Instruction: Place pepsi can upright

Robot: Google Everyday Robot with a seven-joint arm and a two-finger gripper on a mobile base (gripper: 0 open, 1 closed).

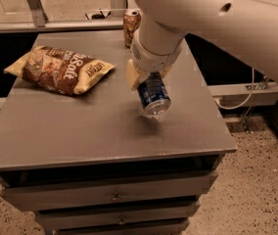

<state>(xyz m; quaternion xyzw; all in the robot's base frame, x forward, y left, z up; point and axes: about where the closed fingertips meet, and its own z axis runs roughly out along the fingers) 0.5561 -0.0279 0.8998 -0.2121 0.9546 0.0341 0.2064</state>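
Observation:
The pepsi can (pixel 153 98) is dark blue with a silver end facing the camera. It hangs tilted, lifted off the grey table (pixel 80 131), its lower end close above the table top. My gripper (pixel 149 77) is shut on the can's upper half, with a cream fingertip (pixel 132 76) showing on its left side. The white arm comes down from the upper right and hides the rest of the gripper.
A brown and yellow chip bag (pixel 60 70) lies on the table's left part. An orange-brown can (pixel 131 27) stands upright at the back edge, just behind the arm. Drawers run below the table front. A speckled floor lies to the right.

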